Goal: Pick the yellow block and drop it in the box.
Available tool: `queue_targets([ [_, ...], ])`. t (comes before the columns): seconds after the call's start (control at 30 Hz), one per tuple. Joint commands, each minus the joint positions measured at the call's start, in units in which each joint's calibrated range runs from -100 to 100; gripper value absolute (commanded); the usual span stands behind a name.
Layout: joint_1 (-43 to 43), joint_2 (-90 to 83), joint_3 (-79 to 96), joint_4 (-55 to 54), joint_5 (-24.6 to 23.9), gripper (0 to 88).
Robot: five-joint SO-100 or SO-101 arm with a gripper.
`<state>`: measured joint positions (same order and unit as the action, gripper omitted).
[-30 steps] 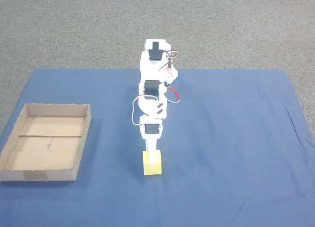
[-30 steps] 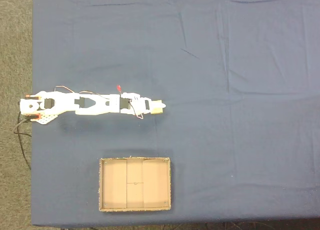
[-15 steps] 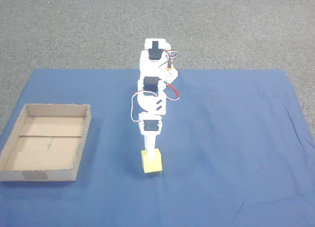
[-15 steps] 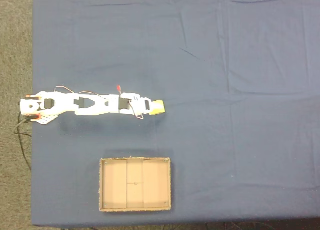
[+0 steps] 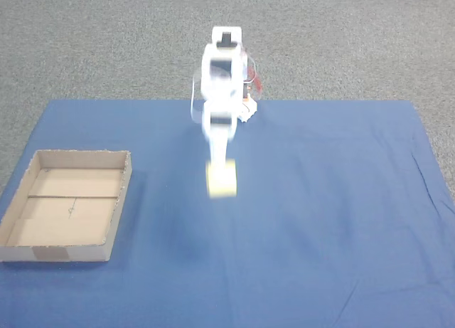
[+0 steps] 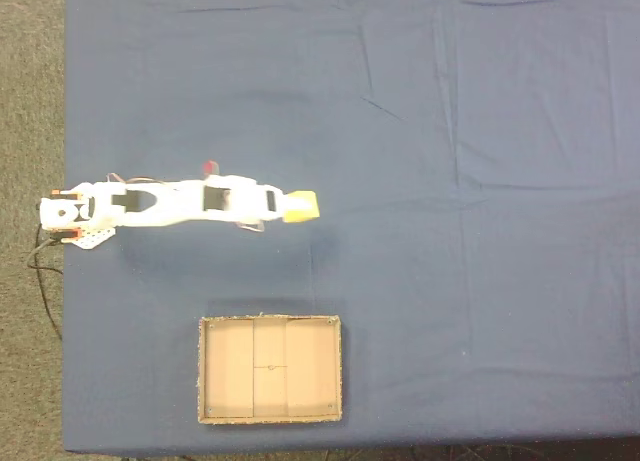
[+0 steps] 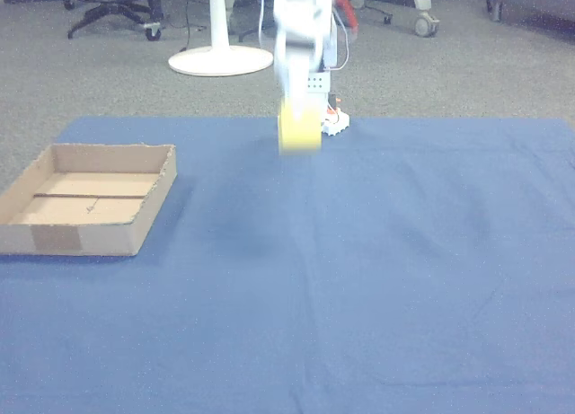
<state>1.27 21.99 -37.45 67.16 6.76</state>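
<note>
Motion blur smears the white arm (image 5: 219, 93) and the yellow block (image 5: 222, 179) in a fixed view from the front, where the block hangs in the air below the pincer (image 5: 221, 173), clear of the blue cloth on the surface (image 5: 341, 221). The pincer is pinching the block at its tip; the individual fingers are too blurred to make out. In a fixed view from above, the arm (image 6: 170, 203) stretches from its base at the left edge towards the right, and the block (image 6: 300, 206) sits at its far end, slightly tilted against the cloth's edges. The block is a cube, so it has no long axis to speak of. In the other view, low and frontal, the block (image 7: 299, 129) shows as a blurred yellow patch held high, its faint shadow on the cloth below and to the left. The box (image 6: 270, 369) lies flat on the cloth well apart from the block, with its opening upward; its long axis runs left to right in the view from above and front to back in the frontal fixed view (image 5: 64, 207). A seam crosses its floor, and a tape patch marks its near wall in the other view (image 7: 85, 209).
</note>
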Motion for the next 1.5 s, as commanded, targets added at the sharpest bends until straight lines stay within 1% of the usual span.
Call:
queue_targets([
  [0.0, 3.0, -22.5, 2.7, 3.7, -0.3, 19.6],
  [0.07, 9.0, -32.6, 5.6, 4.0, 0.8, 18.8],
  [0.17, 21.7, -43.5, 14.8, -2.0, 1.7, 19.5],
  [0.23, 28.4, -47.3, 24.6, -7.9, 2.9, 19.4],
  [0.27, 31.0, -48.5, 31.7, -13.2, 3.3, 18.9],
  [0.33, 34.5, -48.2, 43.2, -20.9, 5.7, 18.9],
  [0.4, 37.5, -44.2, 47.1, -22.8, 7.8, 18.9],
  [0.5, 40.8, -34.7, 45.1, -23.2, 9.8, 18.9],
  [0.6, 43.5, -23.7, 38.7, -24.1, 10.6, 19.1],
  [0.7, 45.3, -9.8, 27.3, -24.1, 11.4, 19.3],
  [0.83, 46.0, 5.3, 14.5, -24.2, 11.9, 19.7],
  [0.93, 46.0, 12.1, 8.0, -25.1, 12.3, 20.6],
  [0.97, 46.1, 12.6, 7.4, -25.3, 12.3, 22.2],
  [1.07, 46.0, 11.6, 9.3, -25.2, 12.1, 34.7],
  [1.1, 46.0, 11.1, 10.2, -25.1, 11.6, 36.1],
  [1.23, 45.1, 9.7, 11.6, -23.8, 10.4, 37.1],
  [1.3, 42.4, 3.0, 16.5, -22.0, 9.7, 37.1],
  [1.37, 36.9, -11.5, 25.4, -21.8, 7.8, 35.2],
  [1.43, 28.6, -29.8, 36.6, -21.8, 6.1, 29.2],
  [1.47, 22.7, -40.5, 44.5, -22.1, 6.0, 22.8],
])
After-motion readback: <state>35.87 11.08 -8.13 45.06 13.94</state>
